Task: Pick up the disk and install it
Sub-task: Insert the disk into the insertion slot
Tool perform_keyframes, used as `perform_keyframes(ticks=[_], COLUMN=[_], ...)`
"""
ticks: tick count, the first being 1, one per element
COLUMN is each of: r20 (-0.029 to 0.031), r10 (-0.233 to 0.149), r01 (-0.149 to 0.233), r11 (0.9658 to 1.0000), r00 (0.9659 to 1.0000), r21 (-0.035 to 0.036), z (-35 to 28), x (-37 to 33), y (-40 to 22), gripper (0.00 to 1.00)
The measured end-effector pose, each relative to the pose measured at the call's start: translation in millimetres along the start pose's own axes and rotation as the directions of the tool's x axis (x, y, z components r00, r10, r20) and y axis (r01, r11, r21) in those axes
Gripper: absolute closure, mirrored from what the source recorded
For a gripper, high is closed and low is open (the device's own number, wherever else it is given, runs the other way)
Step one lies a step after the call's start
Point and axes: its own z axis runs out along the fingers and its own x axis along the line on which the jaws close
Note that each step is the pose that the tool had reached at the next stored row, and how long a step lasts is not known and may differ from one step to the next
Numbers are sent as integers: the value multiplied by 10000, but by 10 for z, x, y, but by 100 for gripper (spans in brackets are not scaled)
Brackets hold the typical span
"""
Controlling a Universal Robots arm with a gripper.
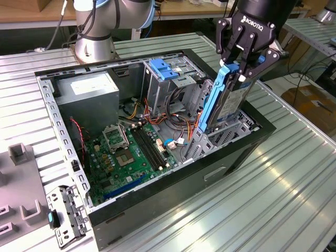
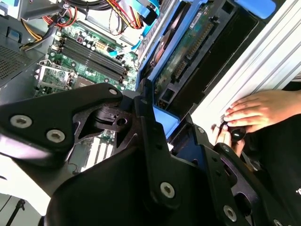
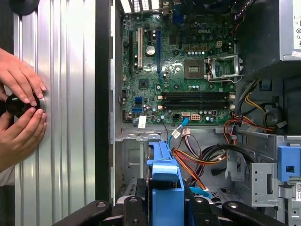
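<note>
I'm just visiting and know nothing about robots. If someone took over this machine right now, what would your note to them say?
Claw: shut on the disk, clamping its top end.
Disk: on edge, tilted, lower end at the grey drive cage in the open computer case, on the exterior view's right.
Done: pick-up. Left: disk not yet seated.
Note: a person's hands rest on the table beside the case.

Blk gripper point(image 1: 241, 67) w/ silver screws point(image 2: 167, 189), white lettering; grey arm point(image 1: 94, 37), blue joint caps point(image 1: 153, 10).
</note>
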Motion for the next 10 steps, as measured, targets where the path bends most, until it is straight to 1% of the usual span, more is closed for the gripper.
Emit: perform_keyframes(ticks=[5,8,10], r20=[0,-3,-7], r10=[15,14,18], r01=[-15,-14,-18], r11=[10000,10000,10000], r00=[10000,10000,10000], r21=[-2,-3,-4], z=[-3,-46,-53], x=[4,7,8], y=[-3,-6,-12], gripper=[63,63,63])
